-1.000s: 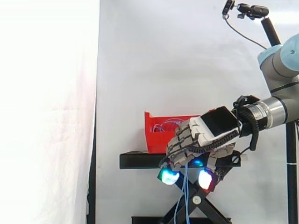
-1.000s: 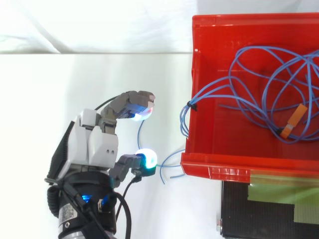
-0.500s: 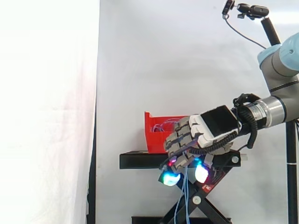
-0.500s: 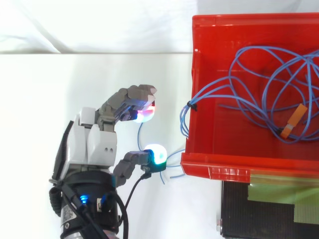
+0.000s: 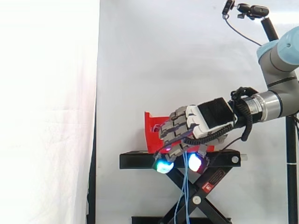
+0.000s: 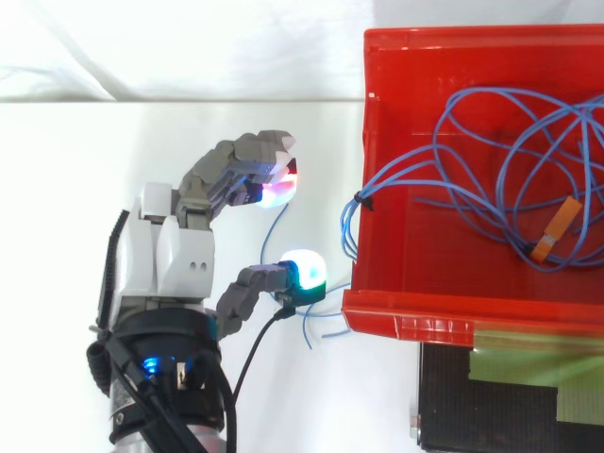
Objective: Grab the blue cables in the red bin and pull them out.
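The bin (image 6: 406, 319) sits on the stand (image 5: 140, 161). Most of the cables (image 6: 360, 202) lie coiled inside it, an orange tag (image 6: 559, 226) among the loops. One tied bundle crosses the bin's wall at 9 o'clock in the top view and spills outside. In the side view those strands hang straight down past the stand toward 6 o'clock.

The hand (image 6: 177, 269) is outside the bin, at about 8 o'clock from it in the top view, at the spilled bundle rather than the coil. That is probably why it is there: the overhanging strands can be reached without dipping into the bin.

Its fingers are open around the hanging strands. One thin strand runs down between the finger pads (image 6: 274, 192) and the thumb pad (image 6: 304, 272). The pads are apart from each other, so I judge that the hand holds nothing yet. Some loose ends lie free near the thumb, at the bin's 8 o'clock corner.

Pulling away toward 9 o'clock should draw the coil over the wall. With the hand this open, the strands may slip through.
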You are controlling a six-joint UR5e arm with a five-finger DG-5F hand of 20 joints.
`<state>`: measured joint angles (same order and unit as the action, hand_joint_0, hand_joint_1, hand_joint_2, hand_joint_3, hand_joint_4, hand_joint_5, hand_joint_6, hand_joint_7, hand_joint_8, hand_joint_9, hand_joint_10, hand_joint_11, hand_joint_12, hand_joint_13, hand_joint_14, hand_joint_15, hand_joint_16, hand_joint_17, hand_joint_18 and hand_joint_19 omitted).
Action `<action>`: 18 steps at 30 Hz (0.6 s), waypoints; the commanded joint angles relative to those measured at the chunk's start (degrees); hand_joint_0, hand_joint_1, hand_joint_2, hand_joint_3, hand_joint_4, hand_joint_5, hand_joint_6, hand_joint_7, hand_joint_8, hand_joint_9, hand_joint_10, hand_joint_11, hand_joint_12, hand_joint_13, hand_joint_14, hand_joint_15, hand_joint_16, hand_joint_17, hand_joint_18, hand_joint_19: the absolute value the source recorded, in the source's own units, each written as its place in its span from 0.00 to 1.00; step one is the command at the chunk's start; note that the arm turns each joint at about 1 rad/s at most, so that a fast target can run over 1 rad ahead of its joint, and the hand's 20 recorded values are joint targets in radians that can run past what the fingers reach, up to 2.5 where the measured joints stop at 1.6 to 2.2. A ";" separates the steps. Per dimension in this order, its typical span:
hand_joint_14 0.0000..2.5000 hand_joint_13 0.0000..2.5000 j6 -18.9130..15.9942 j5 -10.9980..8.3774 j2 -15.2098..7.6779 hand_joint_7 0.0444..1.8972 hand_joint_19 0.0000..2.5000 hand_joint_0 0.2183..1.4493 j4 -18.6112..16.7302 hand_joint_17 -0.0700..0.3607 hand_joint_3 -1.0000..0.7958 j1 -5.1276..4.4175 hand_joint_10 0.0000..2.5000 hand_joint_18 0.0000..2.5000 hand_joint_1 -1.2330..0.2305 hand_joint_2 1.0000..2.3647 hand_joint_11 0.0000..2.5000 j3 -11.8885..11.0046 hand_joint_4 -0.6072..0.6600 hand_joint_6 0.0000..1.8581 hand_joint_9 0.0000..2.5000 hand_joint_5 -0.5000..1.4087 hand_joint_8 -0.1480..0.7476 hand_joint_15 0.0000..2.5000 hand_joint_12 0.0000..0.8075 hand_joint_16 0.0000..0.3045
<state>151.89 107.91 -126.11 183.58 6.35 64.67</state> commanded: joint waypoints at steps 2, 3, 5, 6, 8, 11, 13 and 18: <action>0.01 0.26 0.38 -0.06 -0.01 0.31 0.34 0.42 0.11 0.41 0.00 0.16 0.01 0.24 0.09 0.00 0.34 -0.16 0.47 0.01 0.29 0.60 0.38 0.24 0.42 0.16; 0.01 0.26 0.38 0.02 -0.01 0.31 0.34 0.42 0.29 0.41 0.00 0.16 0.01 0.24 0.09 0.00 0.35 -0.16 0.47 0.00 0.29 0.60 0.38 0.23 0.42 0.16; 0.01 0.26 0.47 -0.06 -0.01 0.32 0.34 0.41 0.64 0.42 0.00 0.16 0.01 0.25 0.08 0.00 0.34 -0.16 0.47 0.00 0.29 0.60 0.39 0.23 0.42 0.16; 0.01 0.26 0.47 0.02 -0.01 0.32 0.34 0.40 0.73 0.42 0.00 0.24 0.01 0.25 0.08 0.00 0.35 -0.16 0.47 0.00 0.29 0.60 0.39 0.24 0.42 0.16; 0.01 0.26 0.47 0.02 0.08 0.34 0.33 0.39 0.82 0.42 0.00 0.33 0.01 0.25 0.08 0.00 0.35 -0.16 0.46 0.00 0.29 0.61 0.39 0.24 0.43 0.16; 0.01 0.26 0.47 -0.06 -0.01 0.36 0.33 0.36 0.82 0.43 0.00 0.33 0.01 0.26 0.07 0.00 0.36 -0.16 0.47 0.00 0.30 0.60 0.40 0.23 0.44 0.17; 0.01 0.26 0.64 0.02 -0.01 0.36 0.33 0.35 0.82 0.44 0.00 0.42 0.01 0.26 0.07 0.00 0.36 -0.24 0.47 0.00 0.29 0.58 0.40 0.23 0.44 0.17; 0.01 0.26 0.64 -0.06 0.08 0.34 0.32 0.32 1.26 0.45 0.00 0.51 0.01 0.26 0.06 0.00 0.36 -0.86 0.48 0.04 0.28 0.53 0.41 0.23 0.45 0.18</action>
<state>152.51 107.86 -126.06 184.44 6.79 64.32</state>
